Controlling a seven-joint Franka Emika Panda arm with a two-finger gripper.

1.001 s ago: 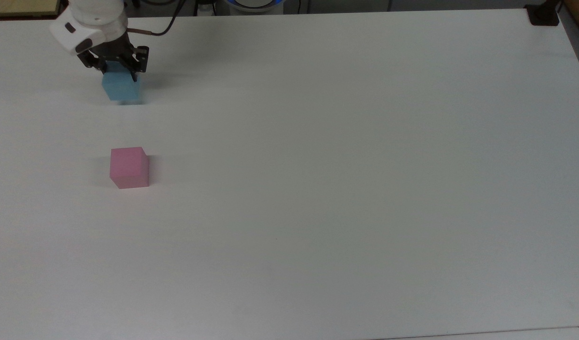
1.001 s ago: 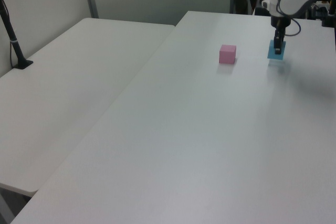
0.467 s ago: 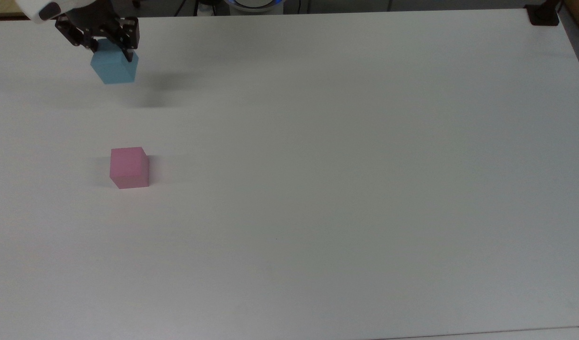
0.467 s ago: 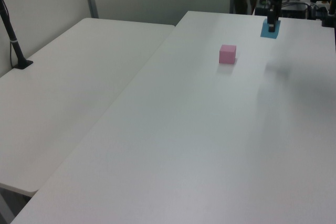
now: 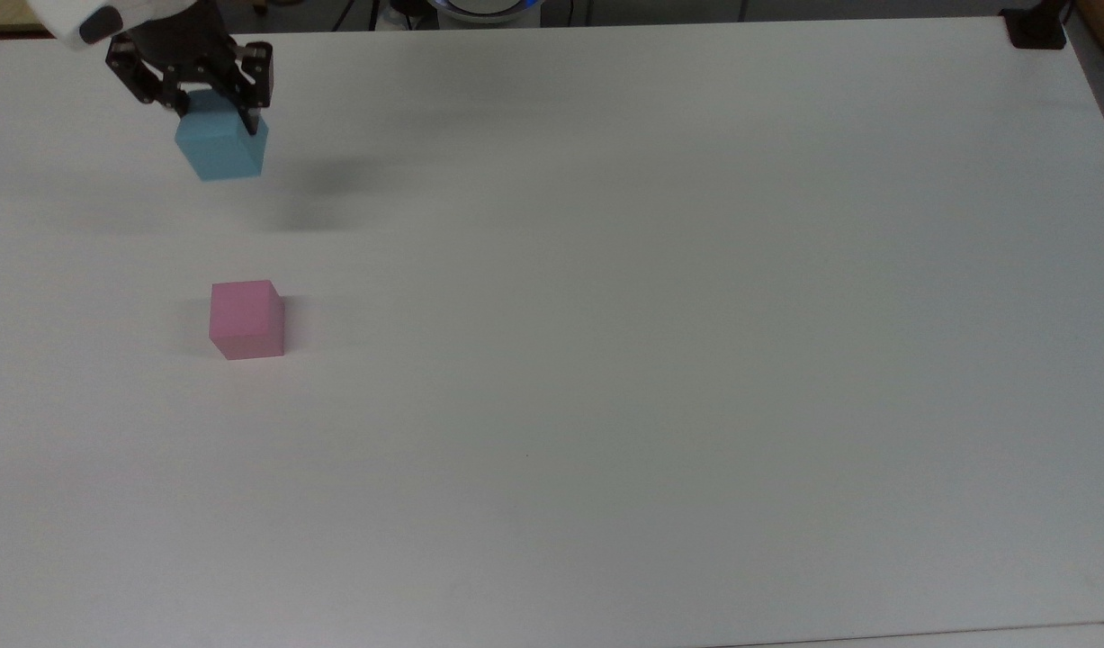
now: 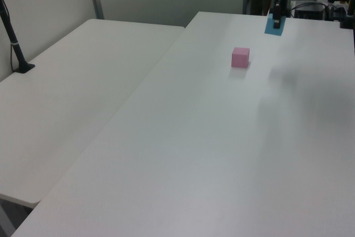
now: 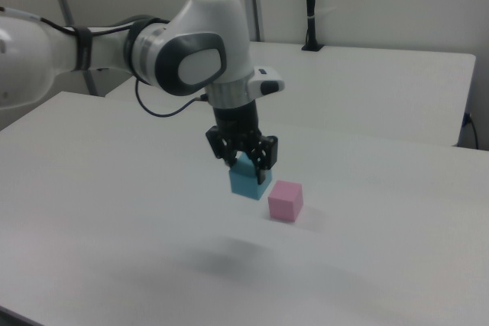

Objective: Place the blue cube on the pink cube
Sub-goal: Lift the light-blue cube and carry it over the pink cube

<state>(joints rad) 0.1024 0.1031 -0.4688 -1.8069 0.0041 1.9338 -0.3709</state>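
Observation:
My gripper (image 5: 219,112) is shut on the blue cube (image 5: 219,148) and holds it in the air above the white table (image 5: 605,315), with a shadow on the table below it. In the right view the gripper (image 7: 248,164) grips the blue cube (image 7: 249,181) just left of the pink cube (image 7: 285,201). The pink cube (image 5: 246,319) rests on the table, below the held cube in the top view. In the left view the blue cube (image 6: 273,25) hangs beyond the pink cube (image 6: 240,57), with the gripper (image 6: 277,19) above it.
A second white table (image 6: 72,92) adjoins on the left view's left, with a black post (image 6: 14,45) standing on it. A black mount (image 5: 1036,27) sits at the top view's upper right corner.
The gripper has lifted the blue cube off the table and carried it upward; over the last half second it has shifted slightly toward the pink cube. The pink cube has not moved.

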